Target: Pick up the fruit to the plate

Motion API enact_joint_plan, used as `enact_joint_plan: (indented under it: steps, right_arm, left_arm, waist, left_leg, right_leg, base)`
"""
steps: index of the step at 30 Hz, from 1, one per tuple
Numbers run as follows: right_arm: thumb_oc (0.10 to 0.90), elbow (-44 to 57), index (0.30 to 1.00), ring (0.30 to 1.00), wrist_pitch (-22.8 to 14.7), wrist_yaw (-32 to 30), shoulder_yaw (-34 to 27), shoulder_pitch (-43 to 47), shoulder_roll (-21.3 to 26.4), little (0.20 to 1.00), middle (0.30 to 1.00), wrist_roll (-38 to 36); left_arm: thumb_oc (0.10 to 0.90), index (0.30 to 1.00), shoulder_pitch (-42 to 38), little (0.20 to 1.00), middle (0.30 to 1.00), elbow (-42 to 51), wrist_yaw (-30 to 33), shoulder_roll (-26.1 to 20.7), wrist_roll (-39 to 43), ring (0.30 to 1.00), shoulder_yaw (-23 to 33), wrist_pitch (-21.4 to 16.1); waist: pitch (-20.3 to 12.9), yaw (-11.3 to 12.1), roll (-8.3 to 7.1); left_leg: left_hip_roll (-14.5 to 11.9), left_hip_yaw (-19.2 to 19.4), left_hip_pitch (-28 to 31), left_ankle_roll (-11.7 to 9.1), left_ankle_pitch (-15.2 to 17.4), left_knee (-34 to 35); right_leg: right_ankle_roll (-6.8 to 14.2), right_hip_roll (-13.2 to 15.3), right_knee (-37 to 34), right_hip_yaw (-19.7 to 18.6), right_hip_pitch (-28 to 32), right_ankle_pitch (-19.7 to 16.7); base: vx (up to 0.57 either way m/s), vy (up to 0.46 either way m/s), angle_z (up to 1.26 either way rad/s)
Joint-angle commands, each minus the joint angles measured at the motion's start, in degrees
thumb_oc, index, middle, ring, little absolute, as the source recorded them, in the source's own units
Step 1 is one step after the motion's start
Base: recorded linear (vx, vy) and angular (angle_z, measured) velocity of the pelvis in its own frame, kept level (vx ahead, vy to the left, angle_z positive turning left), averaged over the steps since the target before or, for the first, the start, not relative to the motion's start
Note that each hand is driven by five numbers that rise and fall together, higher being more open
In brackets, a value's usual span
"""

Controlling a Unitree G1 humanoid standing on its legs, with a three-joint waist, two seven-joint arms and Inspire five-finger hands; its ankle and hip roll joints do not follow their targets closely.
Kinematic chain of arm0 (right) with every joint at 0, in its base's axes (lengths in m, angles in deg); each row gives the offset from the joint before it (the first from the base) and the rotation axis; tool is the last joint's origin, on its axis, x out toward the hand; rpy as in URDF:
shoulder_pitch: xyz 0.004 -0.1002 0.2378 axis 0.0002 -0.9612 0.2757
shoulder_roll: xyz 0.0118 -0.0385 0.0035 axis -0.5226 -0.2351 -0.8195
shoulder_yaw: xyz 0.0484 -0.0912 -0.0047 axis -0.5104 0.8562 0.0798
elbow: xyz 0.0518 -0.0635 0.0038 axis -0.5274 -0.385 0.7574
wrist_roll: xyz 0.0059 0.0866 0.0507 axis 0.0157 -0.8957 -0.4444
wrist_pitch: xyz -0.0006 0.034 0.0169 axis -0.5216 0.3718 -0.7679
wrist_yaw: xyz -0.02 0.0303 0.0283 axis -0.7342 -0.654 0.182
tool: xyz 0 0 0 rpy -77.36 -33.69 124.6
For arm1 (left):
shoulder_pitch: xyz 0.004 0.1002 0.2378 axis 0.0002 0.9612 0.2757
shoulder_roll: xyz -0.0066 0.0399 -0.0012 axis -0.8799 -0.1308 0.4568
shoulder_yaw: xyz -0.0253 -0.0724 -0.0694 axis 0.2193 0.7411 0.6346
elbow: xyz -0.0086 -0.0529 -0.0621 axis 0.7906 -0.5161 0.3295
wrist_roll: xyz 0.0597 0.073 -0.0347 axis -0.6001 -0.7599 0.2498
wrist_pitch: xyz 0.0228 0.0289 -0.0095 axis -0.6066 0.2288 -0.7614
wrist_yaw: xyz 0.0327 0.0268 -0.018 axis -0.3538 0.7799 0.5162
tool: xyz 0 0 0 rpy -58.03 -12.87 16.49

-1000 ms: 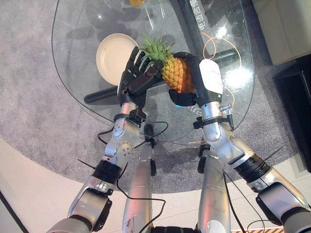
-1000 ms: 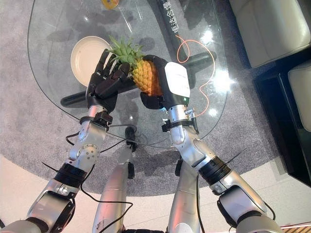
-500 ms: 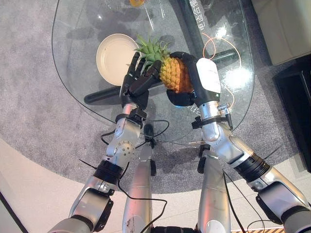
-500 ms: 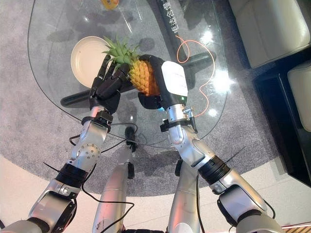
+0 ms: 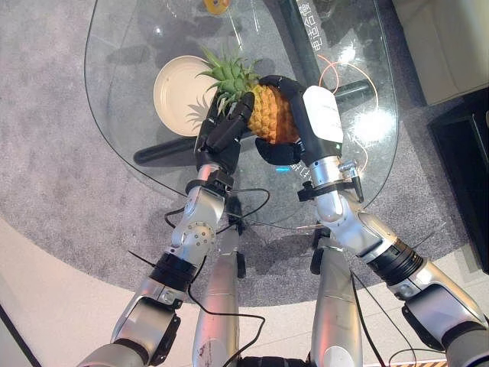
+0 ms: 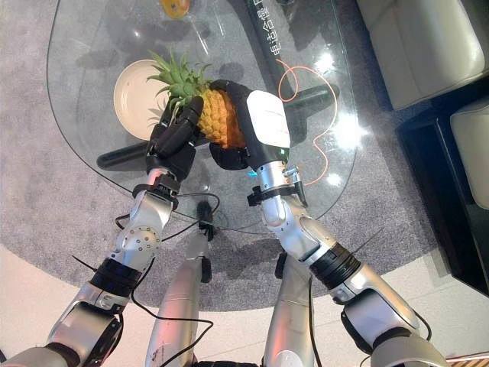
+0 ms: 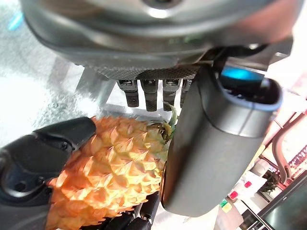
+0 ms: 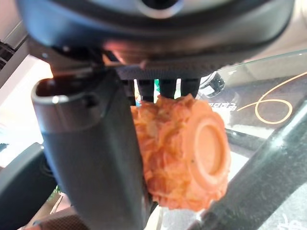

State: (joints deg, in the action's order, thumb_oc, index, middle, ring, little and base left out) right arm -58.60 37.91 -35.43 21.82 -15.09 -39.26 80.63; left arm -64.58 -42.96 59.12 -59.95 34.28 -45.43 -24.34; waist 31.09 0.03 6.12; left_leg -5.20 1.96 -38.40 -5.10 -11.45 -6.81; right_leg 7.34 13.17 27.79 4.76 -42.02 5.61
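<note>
The right hand curls its fingers and thumb around the body of the orange pineapple with a green leafy crown, while the left hand is open at the fruit's other side. The pineapple is held above the round glass tabletop, its crown reaching over the edge of the round cream plate. A small yellow-orange object lies at the tabletop's far edge.

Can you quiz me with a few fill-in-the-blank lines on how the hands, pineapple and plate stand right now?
1. The pineapple is between ____ hands.
2. The pineapple's leafy crown points toward the ____.
3. The cream plate sits on a table made of ____.
4. The right hand holds the pineapple to the robot's ____ of the plate.

Missing words: both; plate; glass; right
</note>
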Motion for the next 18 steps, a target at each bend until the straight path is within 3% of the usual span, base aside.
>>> enact_joint_plan:
  steps: [1,18]
  right_arm:
    - [0.100,12.4,0.300,0.300,-9.7,-0.8,1.9,12.4,-1.6,0.200,0.300,2.2]
    - [0.100,11.1,0.300,0.300,-12.2,2.3,3.7,12.4,0.8,0.200,0.300,3.5]
  left_arm:
    - [0.800,0.900,-7.2,0.900,0.900,7.3,-3.7,0.6,-0.5,0.900,-2.2,-3.5]
    - [0.800,0.900,-6.7,0.900,0.900,7.7,-3.0,-0.4,-2.6,0.900,-0.6,-12.1]
  waist:
    - [-1.3,0.6,-1.37]
    - [-1.3,1.0,-1.92]
  left_leg:
    - [4.1,3.2,2.7,1.5,6.6,-1.8]
    - [4.1,2.7,2.0,1.4,6.9,-2.4]
  right_leg:
    - [-0.8,-1.8,-12.8,5.1,5.3,-6.5]
    - [-0.6,-1.7,-12.6,5.5,5.0,-6.4]
  base:
    - [0.00,0.000,0.00]
    - [0.00,0.000,0.00]
